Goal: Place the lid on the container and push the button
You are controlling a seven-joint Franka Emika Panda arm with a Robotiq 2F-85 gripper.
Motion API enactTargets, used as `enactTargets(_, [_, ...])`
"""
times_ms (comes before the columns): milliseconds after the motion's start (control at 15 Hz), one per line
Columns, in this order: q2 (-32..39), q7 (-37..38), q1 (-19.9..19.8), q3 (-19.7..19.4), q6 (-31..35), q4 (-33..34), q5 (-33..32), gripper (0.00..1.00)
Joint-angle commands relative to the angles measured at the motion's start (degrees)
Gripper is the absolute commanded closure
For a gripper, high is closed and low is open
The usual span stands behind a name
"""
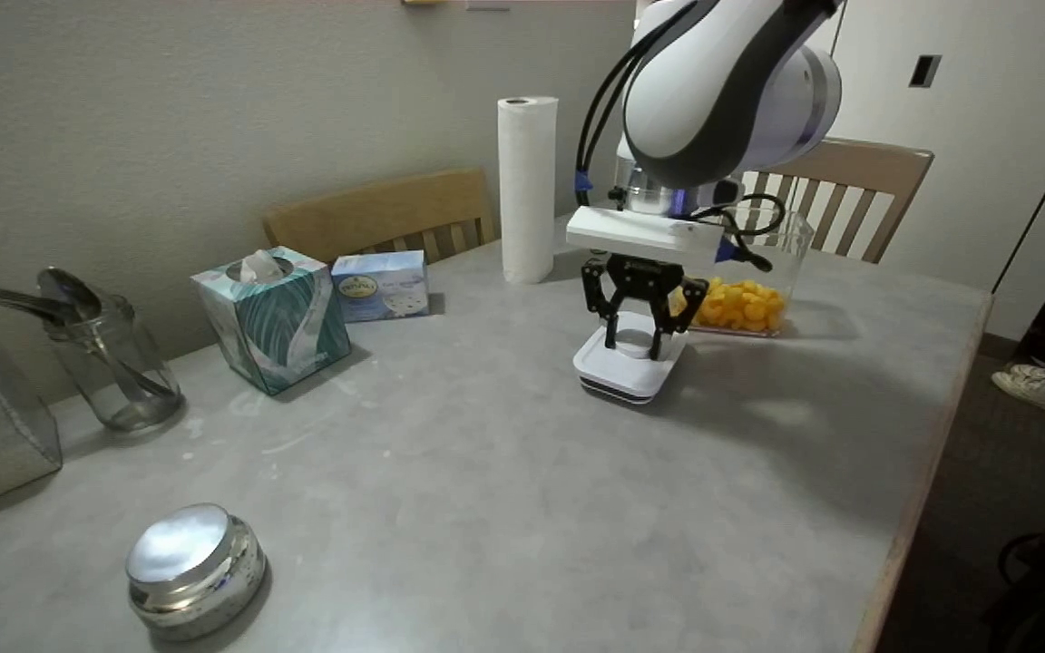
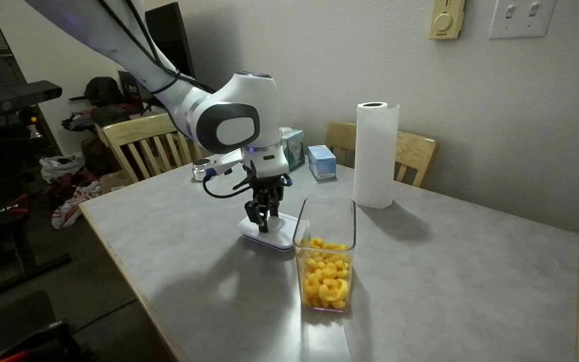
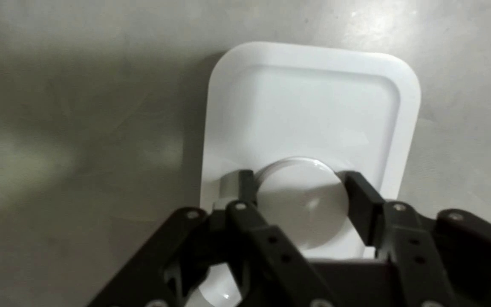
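Note:
The white square lid (image 1: 609,365) appears to lie flat on the grey table, with dark bands along its edge. It also shows in an exterior view (image 2: 284,235) and in the wrist view (image 3: 313,113). The raised round button (image 3: 303,207) is at its centre. My gripper (image 3: 298,183) points down over the lid, its two fingers pressed close against opposite sides of the button, seemingly shut on it. The gripper also shows in both exterior views (image 1: 636,339) (image 2: 268,221). The clear container (image 2: 328,218) stands upright beside the lid, open at the top, with orange-yellow contents.
A paper towel roll (image 2: 374,156) stands near the wall. A tissue box (image 1: 278,317), a blue box (image 1: 384,287) and a jar with utensils (image 1: 119,372) line the wall side. A round metal tin (image 1: 196,571) sits farther off. The table edge (image 1: 926,508) is past the container.

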Motion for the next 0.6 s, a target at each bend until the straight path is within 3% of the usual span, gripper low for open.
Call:
enactTargets(0, [-4.6,-9.3,-3.7,4.0,-2.2,-2.3,2.3,0.71])
enactTargets(267, [-8.0,-23.4,-6.0,5.5,-7.7,-2.9,2.1,0.71])
enactTargets(533, [-10.4,-34.9,-6.2,3.5,-16.7,-2.3,-0.8,0.71])
